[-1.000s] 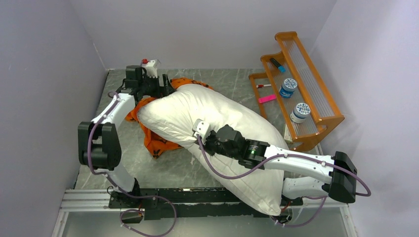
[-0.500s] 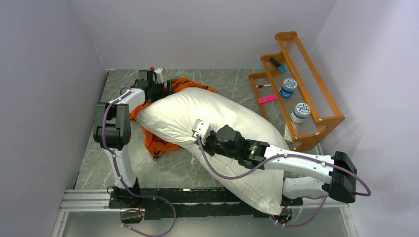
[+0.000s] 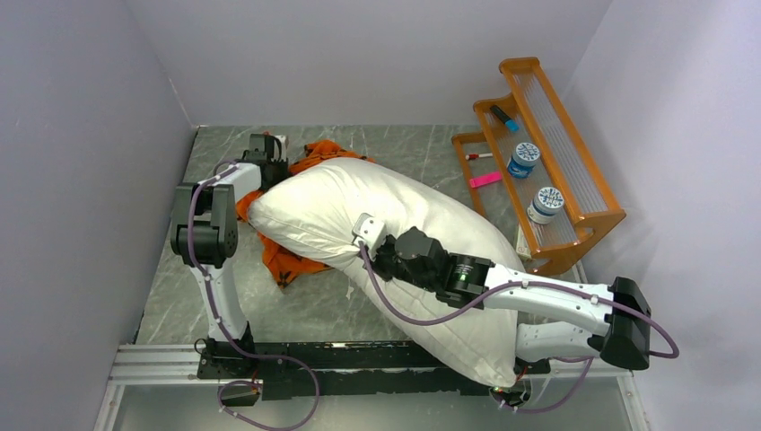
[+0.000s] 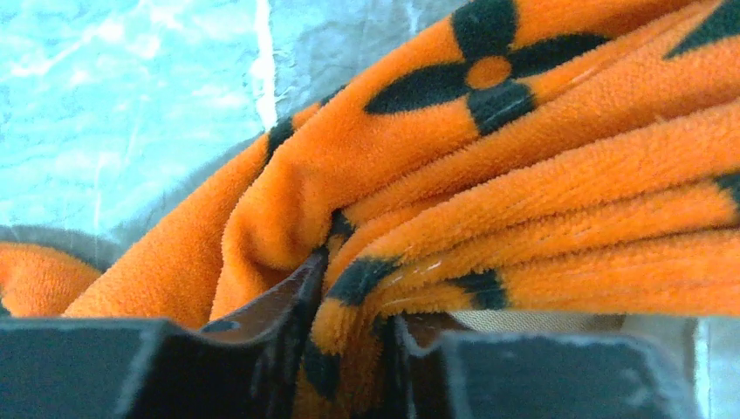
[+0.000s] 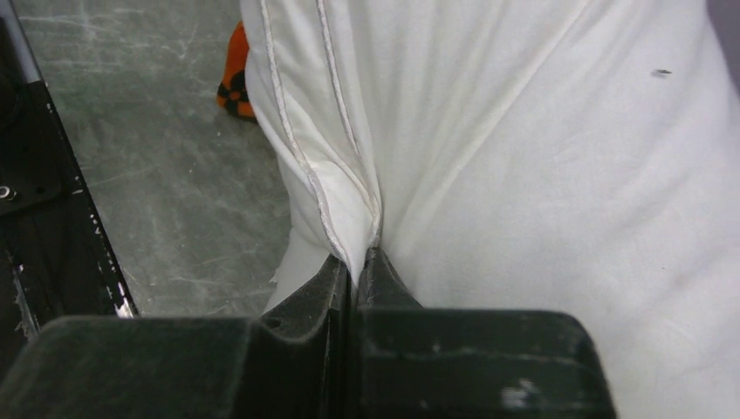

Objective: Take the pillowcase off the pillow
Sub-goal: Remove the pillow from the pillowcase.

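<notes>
The white pillow [image 3: 395, 215] lies slantwise across the table, its far left end resting on the orange pillowcase [image 3: 287, 259], which is bunched under and behind that end. My left gripper [image 3: 276, 167] is at the pillow's far left corner. In the left wrist view it [image 4: 358, 323] is shut on a thick fold of the pillowcase [image 4: 524, 201], orange fleece with dark motifs squeezed between both fingers. My right gripper [image 3: 363, 235] rests on the pillow's near side. The right wrist view shows it [image 5: 353, 271] shut on a piped seam of the pillow [image 5: 541, 157].
An orange wooden rack [image 3: 574, 215] stands at the right, holding two jars [image 3: 523, 159] [image 3: 545, 204], a marker [image 3: 503, 117] and a pink item [image 3: 485, 180]. Walls close in on the left, back and right. The arms' mounting rail [image 3: 359, 359] runs along the near edge.
My left arm swung in toward the pillow's far left end, dropped lower, and its jaws closed from wide open onto the orange fabric. The right gripper keeps its grip, hardly moved.
</notes>
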